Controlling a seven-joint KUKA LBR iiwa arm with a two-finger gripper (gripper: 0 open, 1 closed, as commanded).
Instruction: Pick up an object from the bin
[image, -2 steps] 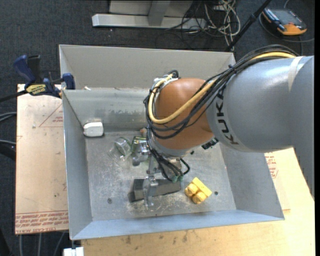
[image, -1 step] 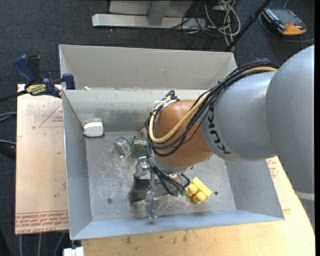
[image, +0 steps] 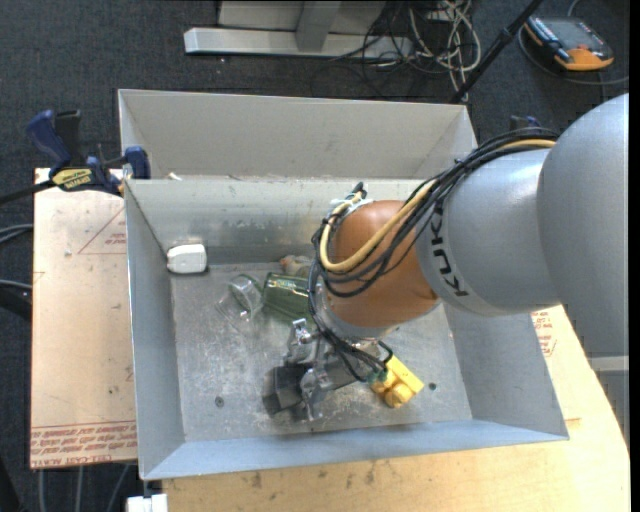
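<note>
My gripper (image: 305, 385) hangs low over the front middle of the bin, its metal fingers down on a dark black lump (image: 282, 392) on the floor. Whether the fingers are round that lump I cannot make out. Just right of the gripper lies a yellow block (image: 398, 383) with a bit of green at its edge. A dark green flat piece (image: 285, 295) lies behind the gripper, partly under the arm.
A white rounded thing (image: 187, 258) sits in the back left corner. A clear crumpled plastic piece (image: 241, 296) lies left of the green one, and a small tan thing (image: 294, 264) sits by the back wall. The arm's orange cover and cables hide the bin's middle right.
</note>
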